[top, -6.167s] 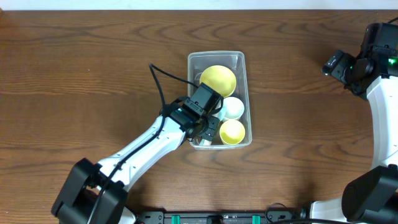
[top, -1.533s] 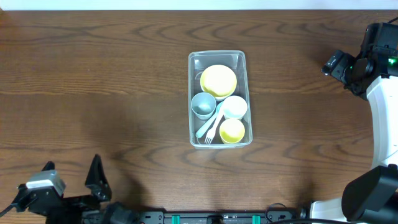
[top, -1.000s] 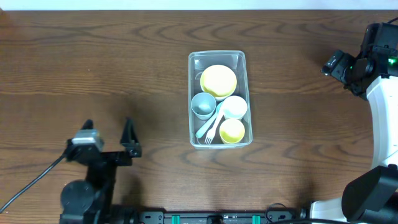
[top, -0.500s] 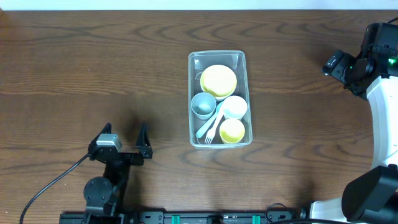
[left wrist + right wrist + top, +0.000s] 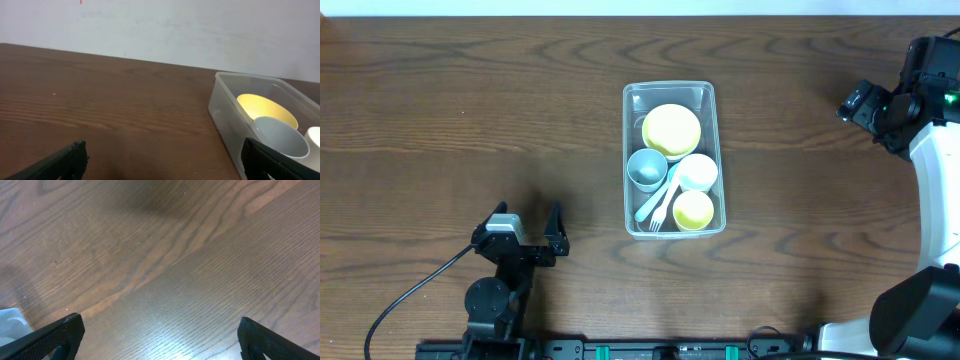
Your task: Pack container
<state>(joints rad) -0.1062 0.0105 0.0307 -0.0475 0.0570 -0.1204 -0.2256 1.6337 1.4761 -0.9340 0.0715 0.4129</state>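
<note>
The container (image 5: 669,87), a clear rectangular tub, stands at the table's centre. In it are a yellow bowl (image 5: 671,130), a grey-blue cup (image 5: 646,168), a white cup (image 5: 697,172), a yellow cup (image 5: 693,210) and a pale fork (image 5: 658,205). My left gripper (image 5: 528,214) is open and empty at the front left, well apart from the tub. The left wrist view shows the container (image 5: 225,107) ahead on the right, with the yellow bowl (image 5: 265,107) and the grey-blue cup (image 5: 280,137) inside, past my open left gripper (image 5: 162,150). My right gripper (image 5: 852,103) hangs open at the far right.
Brown wood table (image 5: 470,110) all around. In the right wrist view my right gripper (image 5: 159,326) is over bare wood, with a corner of the container (image 5: 10,320) at the left edge. A black cable (image 5: 410,295) trails from the left arm.
The left arm has left the container, where it was earlier, and over the last second shifted right along the front left of the table. The right arm has not moved.
</note>
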